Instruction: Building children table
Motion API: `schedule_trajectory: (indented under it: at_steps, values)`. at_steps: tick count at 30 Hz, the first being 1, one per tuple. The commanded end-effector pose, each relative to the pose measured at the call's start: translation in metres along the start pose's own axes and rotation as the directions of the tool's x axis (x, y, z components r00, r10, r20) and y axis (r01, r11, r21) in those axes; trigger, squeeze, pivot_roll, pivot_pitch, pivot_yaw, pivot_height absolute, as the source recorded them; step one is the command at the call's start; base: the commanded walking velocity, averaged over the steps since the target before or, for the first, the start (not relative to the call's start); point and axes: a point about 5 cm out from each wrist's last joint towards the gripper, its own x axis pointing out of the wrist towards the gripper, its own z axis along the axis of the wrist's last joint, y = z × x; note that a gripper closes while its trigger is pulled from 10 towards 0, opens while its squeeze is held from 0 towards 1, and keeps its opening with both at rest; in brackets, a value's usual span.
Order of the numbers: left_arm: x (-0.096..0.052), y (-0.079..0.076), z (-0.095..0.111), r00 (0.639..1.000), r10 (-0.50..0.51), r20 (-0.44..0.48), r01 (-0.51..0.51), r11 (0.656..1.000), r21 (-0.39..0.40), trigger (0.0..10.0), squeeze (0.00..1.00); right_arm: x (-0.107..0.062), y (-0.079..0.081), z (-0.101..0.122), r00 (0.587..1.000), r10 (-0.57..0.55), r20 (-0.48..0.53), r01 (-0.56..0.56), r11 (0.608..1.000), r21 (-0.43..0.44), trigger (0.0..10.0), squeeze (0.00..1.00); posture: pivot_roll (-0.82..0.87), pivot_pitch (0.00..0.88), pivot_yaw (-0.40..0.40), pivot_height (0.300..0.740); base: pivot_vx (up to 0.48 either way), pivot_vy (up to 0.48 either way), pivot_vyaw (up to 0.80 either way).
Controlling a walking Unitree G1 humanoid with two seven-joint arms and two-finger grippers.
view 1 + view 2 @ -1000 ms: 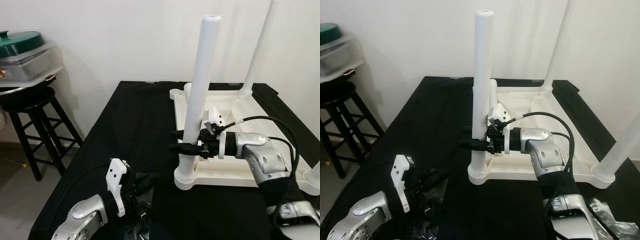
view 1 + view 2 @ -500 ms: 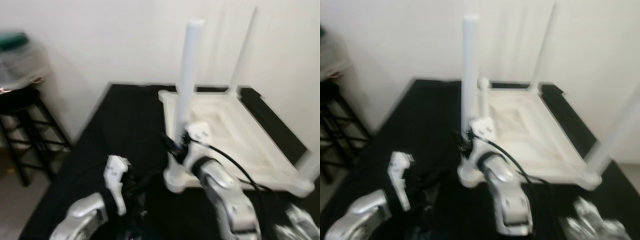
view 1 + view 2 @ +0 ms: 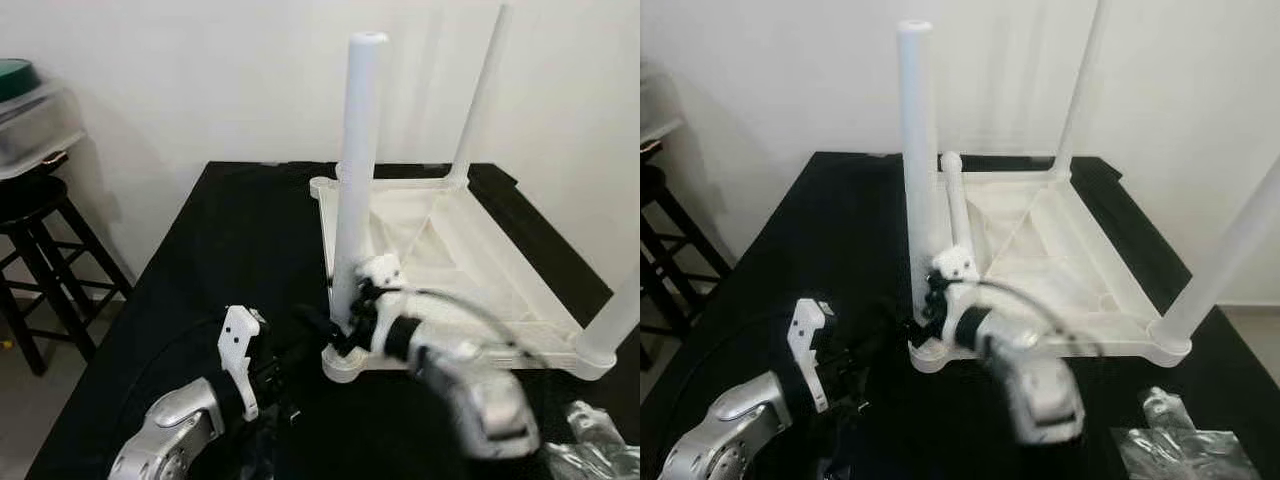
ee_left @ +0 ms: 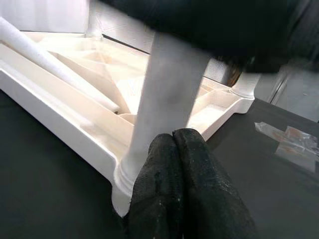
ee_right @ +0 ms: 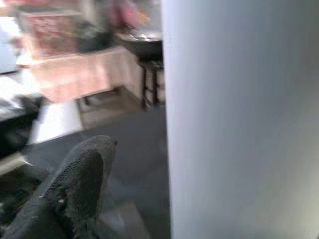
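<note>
The white children's table (image 3: 450, 250) lies upside down on a black-covered table. Its near-left leg (image 3: 355, 180) stands upright in the corner socket (image 3: 345, 365). My right gripper (image 3: 345, 315) is low on this leg, just above the socket. In the right wrist view the leg (image 5: 239, 119) looms close, one black finger (image 5: 79, 189) stands apart from it, and the other finger is hidden. My left gripper (image 4: 177, 144) is shut with nothing in it, its tips close to the same corner (image 4: 124, 174). Two more legs (image 3: 480, 90) (image 3: 615, 320) stand at the right-hand corners.
Another white leg (image 3: 955, 200) lies along the frame's left side. A clear plastic bag (image 3: 1170, 440) lies at the near right of the black cloth (image 3: 230, 250). A dark stool (image 3: 30, 210) carrying a green-lidded container (image 3: 25, 110) stands to the left. A white wall is close behind.
The camera has shifted. My right gripper has turned at the leg but has hardly moved from its place. The left gripper has come forward to the corner.
</note>
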Motion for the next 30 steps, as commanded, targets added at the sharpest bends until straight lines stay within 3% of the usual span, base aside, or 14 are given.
schedule_trajectory:
  at_steps: [1,2,4,8,9,14,15,27,30]
  values:
    - [0.0,0.001,-0.004,1.0,0.005,-0.019,-0.005,1.0,0.0,10.0,0.0,-0.005,-0.004,-0.007,0.995,0.101,-0.021,-0.101,0.995,-0.001,10.0,0.0,-0.12,0.0,-0.028,0.74,0.0,0.0,0.0]
    - [0.0,0.001,-0.004,1.0,0.005,-0.019,-0.005,1.0,0.0,10.0,0.0,-0.005,-0.004,-0.007,0.995,0.101,-0.021,-0.101,0.995,-0.001,10.0,0.0,-0.12,0.0,-0.028,0.74,0.0,0.0,0.0]
    - [0.0,0.0,-0.005,1.0,0.006,-0.019,-0.006,1.0,0.0,10.0,0.0,-0.013,-0.014,-0.007,0.972,0.221,-0.077,-0.224,0.974,-0.033,10.0,0.0,-0.11,0.0,-0.031,0.74,0.0,0.0,0.0]
    - [0.0,0.0,-0.005,1.0,0.006,-0.019,-0.006,1.0,0.0,10.0,0.0,-0.014,-0.015,-0.007,0.968,0.236,-0.085,-0.239,0.97,-0.031,10.0,0.0,-0.11,0.0,-0.031,0.74,0.0,0.0,0.0]
    - [0.0,0.0,-0.005,1.0,0.009,-0.019,-0.008,1.0,0.002,10.0,0.0,-0.013,-0.031,-0.008,0.966,0.237,-0.106,-0.241,0.97,-0.024,10.0,0.0,-0.1,0.0,-0.035,0.74,0.0,0.0,0.0]
    - [-0.002,0.0,-0.005,1.0,0.012,-0.021,-0.012,1.0,0.004,10.0,0.0,-0.012,-0.049,-0.009,0.96,0.257,-0.114,-0.258,0.966,0.011,10.0,0.0,-0.09,0.0,-0.034,0.74,0.0,0.0,0.0]
    - [-0.002,0.0,-0.005,1.0,0.012,-0.021,-0.012,1.0,0.003,10.0,0.0,-0.012,-0.052,-0.01,0.958,0.266,-0.11,-0.265,0.964,0.026,0.0,0.0,-0.09,0.0,-0.034,0.74,0.0,0.0,0.0]
    - [-0.004,-0.001,-0.006,1.0,0.011,-0.024,-0.011,1.0,0.001,10.0,0.0,-0.018,-0.056,-0.017,0.951,0.293,-0.099,-0.289,0.956,0.048,0.0,0.0,-0.08,0.0,-0.03,0.74,0.0,0.0,0.0]
    - [-0.005,-0.001,-0.006,1.0,0.011,-0.024,-0.011,1.0,0.0,10.0,0.0,-0.023,-0.054,-0.019,0.962,0.257,-0.089,-0.255,0.966,0.036,0.0,0.0,-0.09,0.0,-0.023,0.74,0.0,0.0,0.0]
